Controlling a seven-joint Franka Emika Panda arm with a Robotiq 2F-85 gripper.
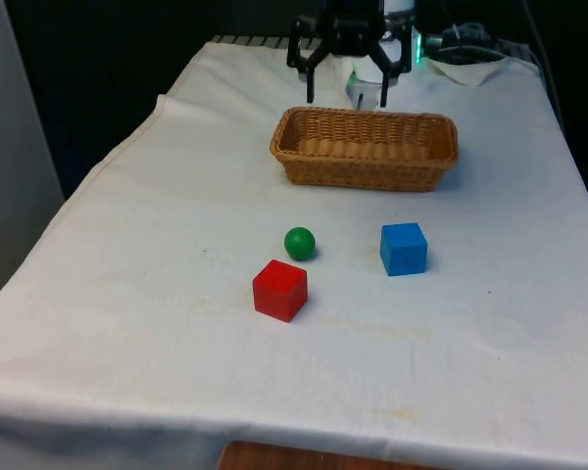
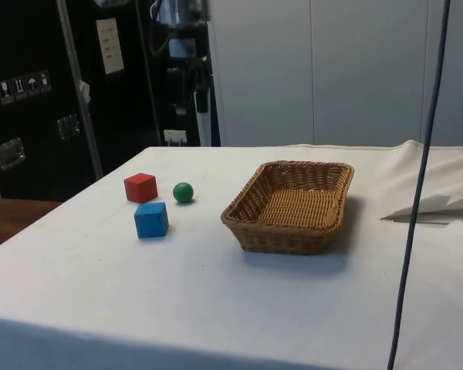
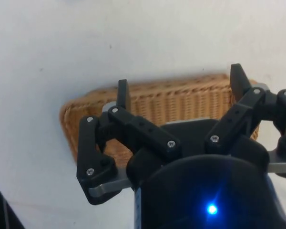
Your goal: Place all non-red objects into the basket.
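Note:
A wicker basket (image 1: pixel 363 174) (image 2: pixel 278 237) (image 3: pixel 71 119) stands empty towards the far end of the table. Nearer the camera lie a green ball (image 1: pixel 299 243) (image 2: pixel 183 192), a blue cube (image 1: pixel 403 249) (image 2: pixel 151 220) and a red cube (image 1: pixel 279 290) (image 2: pixel 140 187), all on the cloth and apart from each other. My gripper (image 1: pixel 347 96) (image 3: pixel 181 86) hangs high up by the basket's near rim, open, with nothing between its fingers. It is well away from the ball and both cubes.
A crumpled fold of white cloth (image 1: pixel 465 69) (image 2: pixel 440 208) lies beyond the basket near the robot's base. Bare cloth surrounds the three small objects. The table's edge runs along the front view's left and right.

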